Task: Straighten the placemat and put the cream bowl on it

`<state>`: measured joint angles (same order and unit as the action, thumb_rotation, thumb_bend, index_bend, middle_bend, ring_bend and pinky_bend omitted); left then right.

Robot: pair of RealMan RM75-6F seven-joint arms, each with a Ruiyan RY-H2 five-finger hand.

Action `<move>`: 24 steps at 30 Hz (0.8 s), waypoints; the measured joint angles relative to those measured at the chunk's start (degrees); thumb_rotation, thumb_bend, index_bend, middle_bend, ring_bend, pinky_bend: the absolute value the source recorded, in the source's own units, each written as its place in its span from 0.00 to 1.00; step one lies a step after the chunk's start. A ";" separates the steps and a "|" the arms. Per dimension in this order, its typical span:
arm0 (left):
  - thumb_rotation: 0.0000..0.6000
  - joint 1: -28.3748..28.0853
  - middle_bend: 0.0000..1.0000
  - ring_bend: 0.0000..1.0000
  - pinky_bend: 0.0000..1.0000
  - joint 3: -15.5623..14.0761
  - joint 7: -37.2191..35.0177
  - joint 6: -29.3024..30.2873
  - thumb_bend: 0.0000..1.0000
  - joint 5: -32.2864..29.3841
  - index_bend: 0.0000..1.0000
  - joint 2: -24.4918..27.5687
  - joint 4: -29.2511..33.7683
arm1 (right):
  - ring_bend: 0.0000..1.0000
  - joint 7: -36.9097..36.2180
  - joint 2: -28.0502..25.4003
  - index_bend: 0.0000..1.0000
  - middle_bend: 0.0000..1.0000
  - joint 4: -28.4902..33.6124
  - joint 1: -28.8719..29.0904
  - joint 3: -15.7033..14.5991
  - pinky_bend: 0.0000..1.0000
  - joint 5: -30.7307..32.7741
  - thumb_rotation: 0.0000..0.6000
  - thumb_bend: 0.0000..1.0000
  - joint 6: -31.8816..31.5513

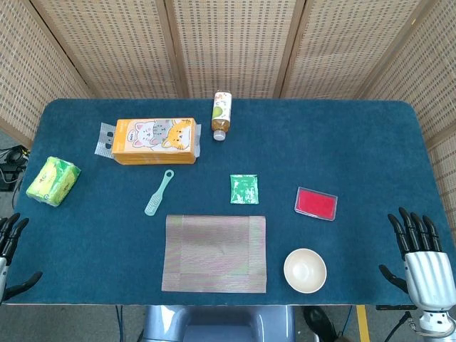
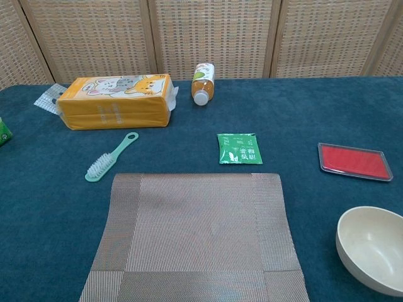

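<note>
A woven grey-brown placemat (image 1: 214, 253) (image 2: 195, 239) lies flat near the table's front edge, its sides roughly square to the edge. The cream bowl (image 1: 305, 271) (image 2: 373, 247) stands upright and empty on the blue cloth just right of the mat, apart from it. My right hand (image 1: 418, 246) is at the front right corner of the table, fingers spread and holding nothing, well right of the bowl. My left hand (image 1: 8, 246) shows partly at the front left edge, fingers apart, empty. Neither hand appears in the chest view.
Behind the mat lie a mint brush (image 1: 159, 192) (image 2: 110, 157), a green sachet (image 1: 244, 189) (image 2: 239, 148) and a red flat case (image 1: 315, 203) (image 2: 354, 161). Further back are an orange cat-print pack (image 1: 154, 140) (image 2: 114, 101), a lying bottle (image 1: 221, 114) (image 2: 203, 82) and a green packet (image 1: 53, 181).
</note>
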<state>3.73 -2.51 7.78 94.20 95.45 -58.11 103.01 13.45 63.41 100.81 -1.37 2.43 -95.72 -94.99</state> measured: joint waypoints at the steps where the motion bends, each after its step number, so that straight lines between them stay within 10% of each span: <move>1: 1.00 -0.05 0.00 0.00 0.00 0.03 0.07 -0.18 0.00 -0.14 0.00 0.02 0.05 | 0.00 0.24 0.07 0.00 0.00 -0.08 -0.06 0.08 0.00 0.16 1.00 0.00 -0.07; 13: 1.00 -0.01 0.00 0.00 0.00 0.06 2.10 -0.18 0.00 0.37 0.00 -0.77 0.23 | 0.00 -1.42 -1.21 0.06 0.00 -1.33 1.86 -3.04 0.00 -2.47 1.00 0.00 6.35; 24: 1.00 -0.81 0.00 0.00 0.00 1.67 3.30 -1.46 0.00 -2.70 0.00 -1.24 1.12 | 0.00 -3.74 3.22 0.21 0.00 -14.24 10.31 -9.32 0.00 -20.27 1.00 0.00 14.87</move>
<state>2.91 -0.84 11.08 92.75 92.75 -59.35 104.14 9.71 66.62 86.57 8.94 -6.89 -115.99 -80.12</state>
